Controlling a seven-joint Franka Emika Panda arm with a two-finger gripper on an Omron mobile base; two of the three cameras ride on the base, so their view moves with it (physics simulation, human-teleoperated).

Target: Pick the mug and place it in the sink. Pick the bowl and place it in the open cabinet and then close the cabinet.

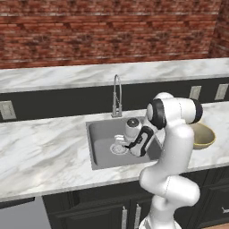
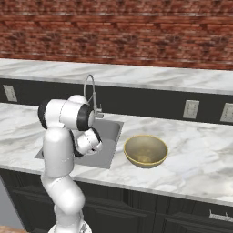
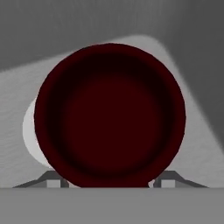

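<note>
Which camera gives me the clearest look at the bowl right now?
The right base view: the bowl sits whole and unobstructed on the counter right of the sink. In the left base view the arm hides part of it.

The mug point(image 3: 109, 116) is dark red, almost maroon, round-mouthed with a dark inside. In the hand view its open mouth faces the camera, low over the grey floor of the sink point(image 1: 100, 134), with the pale round drain showing just past its left edge.

The sink is a square grey basin sunk into the white marble counter, with a round metal drain on its floor and a tall chrome gooseneck faucet at its far rim.

The bowl point(image 2: 145, 150) is wide and gold-tan, with a thin paler rim. It stands upright and empty on the counter, just right of the sink.
</note>
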